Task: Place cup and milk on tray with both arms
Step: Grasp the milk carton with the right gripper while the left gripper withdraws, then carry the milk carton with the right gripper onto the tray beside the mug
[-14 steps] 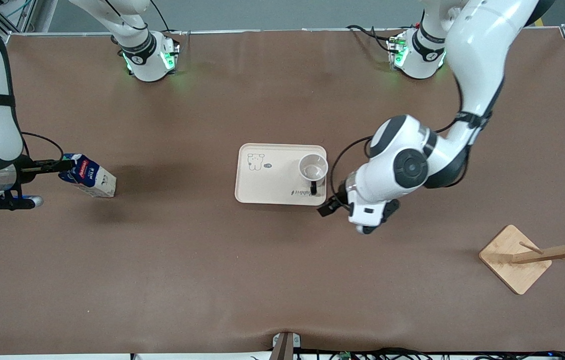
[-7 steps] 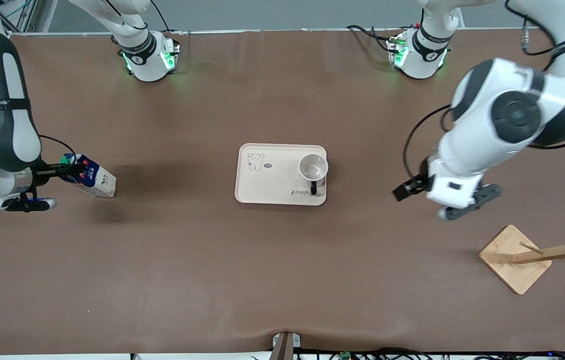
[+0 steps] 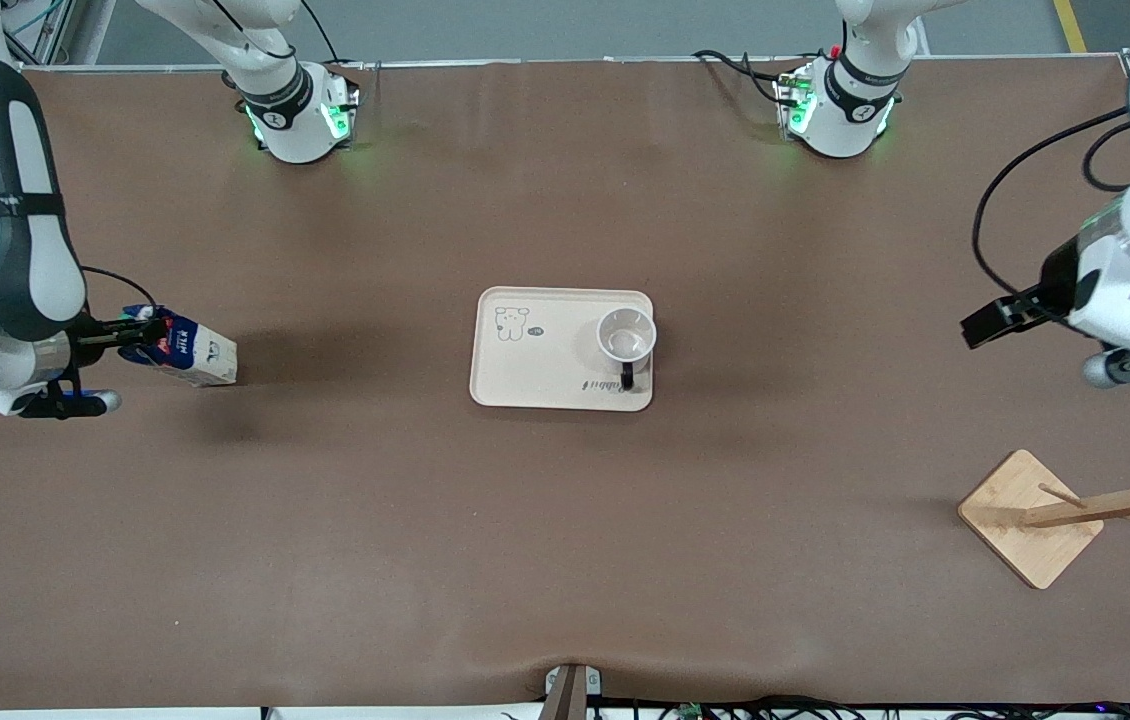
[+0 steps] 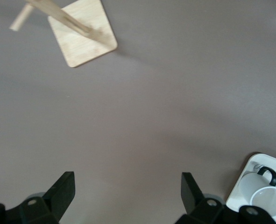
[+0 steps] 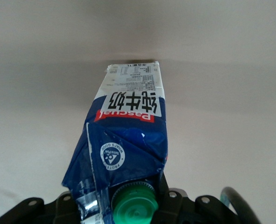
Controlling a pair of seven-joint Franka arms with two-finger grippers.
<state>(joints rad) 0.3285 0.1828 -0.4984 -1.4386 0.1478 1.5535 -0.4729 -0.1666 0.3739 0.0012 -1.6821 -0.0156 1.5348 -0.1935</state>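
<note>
The cream tray (image 3: 535,370) lies mid-table. The white cup (image 3: 625,335) stands upright on it at the corner toward the left arm's end, handle toward the front camera. It also shows in the left wrist view (image 4: 267,198), on the tray (image 4: 255,161). My left gripper (image 3: 977,327) is open and empty, up over bare table toward the left arm's end; its fingers (image 4: 63,189) stand wide apart. My right gripper (image 3: 130,337) is shut on the top of the blue and white milk (image 3: 187,352), which tilts near the right arm's end. The green cap (image 5: 135,205) sits between the jaws on the milk (image 5: 128,121).
A wooden rack with pegs on a square base (image 3: 1030,517) stands near the left arm's end, nearer the front camera than the left gripper; it shows in the left wrist view (image 4: 83,35). The brown table (image 3: 565,540) lies bare between milk and tray.
My left arm has pulled away from the tray toward its own end of the table and risen. My right gripper has shifted the milk slightly toward the tray.
</note>
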